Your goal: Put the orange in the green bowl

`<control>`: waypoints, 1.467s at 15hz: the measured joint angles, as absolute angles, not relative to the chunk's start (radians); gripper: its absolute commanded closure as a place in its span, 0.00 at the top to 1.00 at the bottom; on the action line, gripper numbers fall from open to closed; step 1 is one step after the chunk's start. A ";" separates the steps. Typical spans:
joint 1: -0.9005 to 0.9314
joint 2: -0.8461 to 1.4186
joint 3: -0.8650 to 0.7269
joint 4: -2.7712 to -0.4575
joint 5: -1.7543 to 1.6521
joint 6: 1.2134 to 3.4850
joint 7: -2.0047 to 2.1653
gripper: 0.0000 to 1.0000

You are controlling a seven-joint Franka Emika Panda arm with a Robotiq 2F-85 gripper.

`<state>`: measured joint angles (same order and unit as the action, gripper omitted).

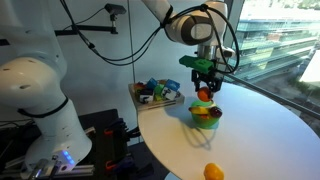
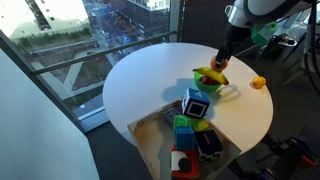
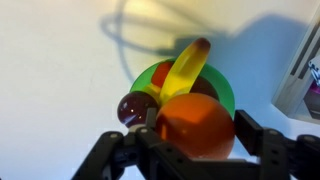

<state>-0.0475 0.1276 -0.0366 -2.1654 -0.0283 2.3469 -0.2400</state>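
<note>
My gripper (image 3: 195, 135) is shut on the orange (image 3: 196, 126), a deep reddish-orange round fruit, and holds it just above the green bowl (image 3: 228, 95). The bowl holds a yellow banana (image 3: 184, 68), a dark purple fruit (image 3: 132, 108) at its rim and something red. In both exterior views the gripper (image 1: 204, 88) (image 2: 217, 66) hangs over the bowl (image 1: 207, 119) (image 2: 209, 80) with the orange (image 1: 204, 94) between its fingers. The bowl stands on the round white table (image 1: 250, 140).
A paler yellow-orange fruit (image 1: 213, 172) (image 2: 258, 83) lies alone on the table near its edge. A pale tray of mixed coloured items (image 1: 158, 92) (image 2: 190, 130) stands at the table's side, close to the bowl. A window runs behind the table.
</note>
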 measured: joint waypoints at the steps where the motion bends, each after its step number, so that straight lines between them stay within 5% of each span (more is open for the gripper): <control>1: -0.042 0.129 -0.032 -2.170 -0.029 2.347 -0.238 0.53; 20: -0.017 0.224 -0.020 -2.177 -0.090 2.399 -0.212 0.53; 21: -0.017 0.224 -0.020 -2.177 -0.091 2.399 -0.210 0.59; 22: -0.017 0.225 -0.020 -2.176 -0.091 2.399 -0.208 0.83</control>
<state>-0.0169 0.2246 -0.0202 -2.1762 -0.0911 2.3995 -0.2076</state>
